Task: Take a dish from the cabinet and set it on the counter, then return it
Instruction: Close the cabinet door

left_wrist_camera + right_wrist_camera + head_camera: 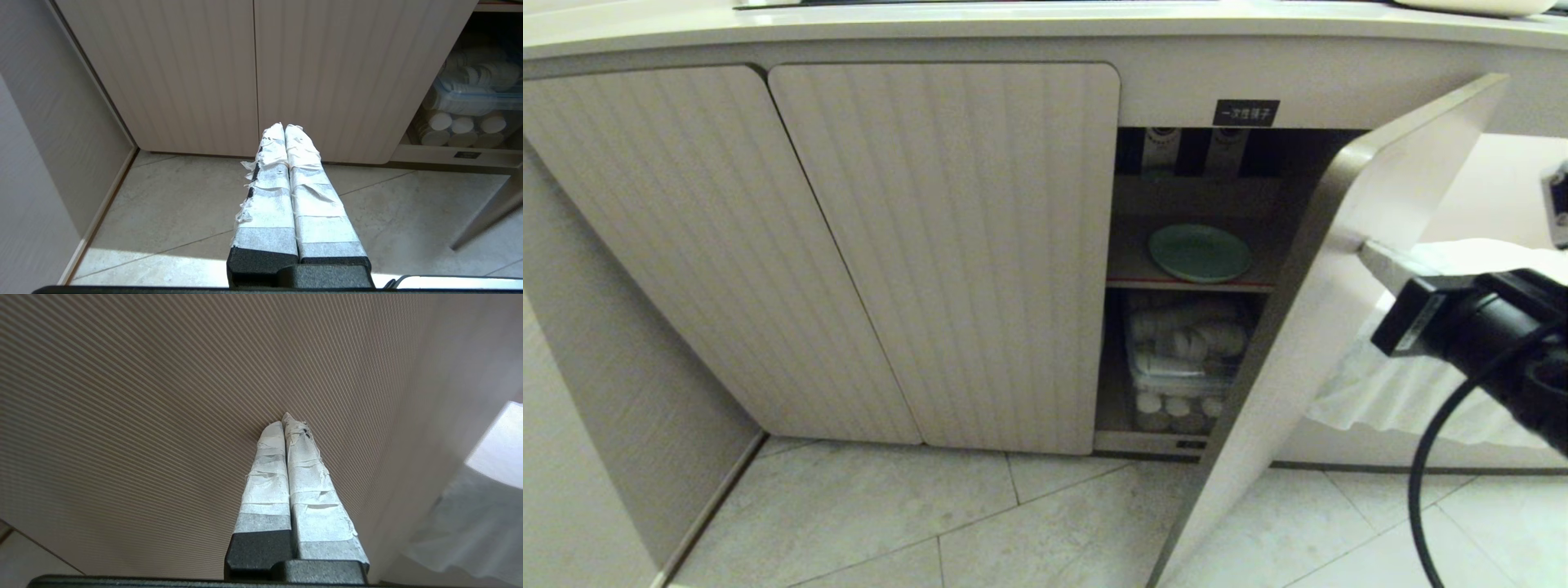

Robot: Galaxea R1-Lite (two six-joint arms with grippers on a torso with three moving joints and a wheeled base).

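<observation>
The right gripper [284, 418], fingers pressed together, touches the ribbed open door [1307, 327] of the cabinet [947, 245], while the dish [1200, 252] lies on the red-edged inner shelf [1188, 285]

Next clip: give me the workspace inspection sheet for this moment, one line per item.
Surface: counter edge only at the top; its top surface is barely seen.
Job's things: dish lies on the red-edged shelf inside the cabinet; right door stands ajar.
Clutter: clear tub of white cups or rolls below the shelf.
Grippers: right gripper shut, tips against the ribbed outer face of the open door; left gripper shut, empty, above the floor.
Cables: black cable hangs from the right arm.
Surroundings: tiled floor, white cloth behind the door.
</observation>
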